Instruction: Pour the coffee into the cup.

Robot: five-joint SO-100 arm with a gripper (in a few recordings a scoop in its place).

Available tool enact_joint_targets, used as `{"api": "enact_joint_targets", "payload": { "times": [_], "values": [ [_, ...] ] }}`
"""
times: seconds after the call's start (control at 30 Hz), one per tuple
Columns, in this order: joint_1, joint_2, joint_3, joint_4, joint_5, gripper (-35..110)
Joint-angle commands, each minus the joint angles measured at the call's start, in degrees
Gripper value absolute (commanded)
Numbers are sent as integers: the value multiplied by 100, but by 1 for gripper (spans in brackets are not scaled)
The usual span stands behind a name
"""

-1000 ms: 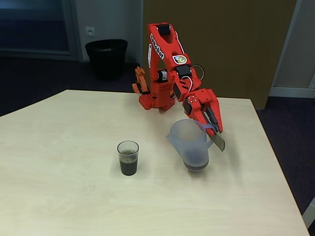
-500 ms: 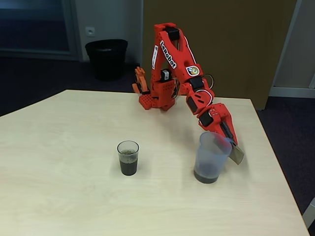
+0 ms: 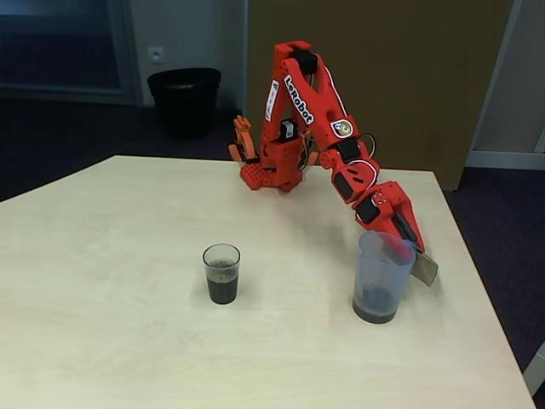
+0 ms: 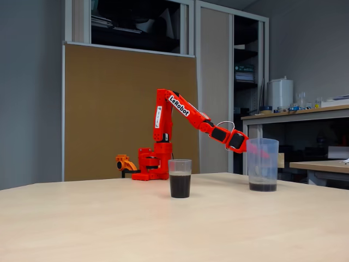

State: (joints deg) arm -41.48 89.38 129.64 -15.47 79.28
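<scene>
The cup [image 3: 221, 273] stands upright at the table's middle, about half full of dark coffee [image 3: 222, 289]; the low fixed view shows the cup [image 4: 180, 178] in front of the arm's base. To its right the bluish translucent jug [image 3: 381, 277] stands upright on the table with a thin dark layer of coffee [image 3: 375, 306] at its bottom. My gripper [image 3: 415, 258] is shut on the handle at the jug's right side, partly hidden behind it. In the low view the jug [image 4: 263, 165] stands right of the cup, well apart from it.
The red arm's base [image 3: 268, 170] is fixed at the table's far edge. A black bin [image 3: 183, 100] stands on the floor behind the table. The table's right edge [image 3: 477, 290] runs close to the jug. Wide bare tabletop lies left of the cup and in front.
The arm has carried the jug to the right and toward the front, away from the cup. The cup has not moved.
</scene>
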Motion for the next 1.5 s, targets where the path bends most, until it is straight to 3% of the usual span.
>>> {"api": "enact_joint_targets", "payload": {
  "times": [0.0,0.7,1.47],
  "values": [
    [-79,53,-176,-176,281,6],
    [88,237,598,-844,1116,11],
    [176,1072,1503,-870,1635,13]
  ]
}}
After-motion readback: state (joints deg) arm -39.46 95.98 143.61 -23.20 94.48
